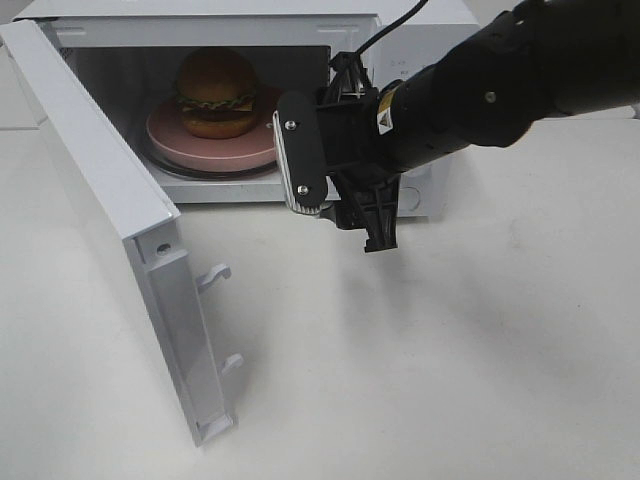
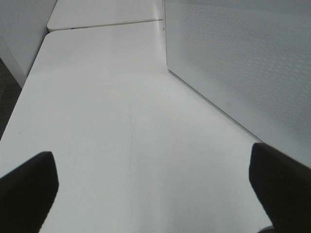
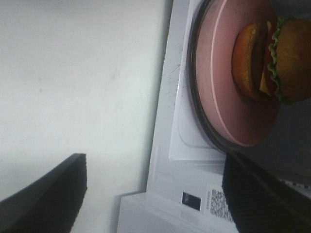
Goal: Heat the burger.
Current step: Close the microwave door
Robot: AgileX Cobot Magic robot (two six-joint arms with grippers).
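High cam is mounted up above the front of the white surface (image 1: 480, 350), tilted down and back, at mid-range. The microwave (image 1: 250, 25) sits at 12 o'clock in frame, with its open door (image 1: 110, 200) swinging out to 8 o'clock. Left wrist cam hangs low, looking along the surface past a dotted white panel (image 2: 243, 63) close by; can't tell which microwave part that is. Right wrist cam is rolled sideways, right up at the microwave's mouth. It shares the burger (image 1: 216, 92) and pink plate (image 1: 165, 130) with the high cam.
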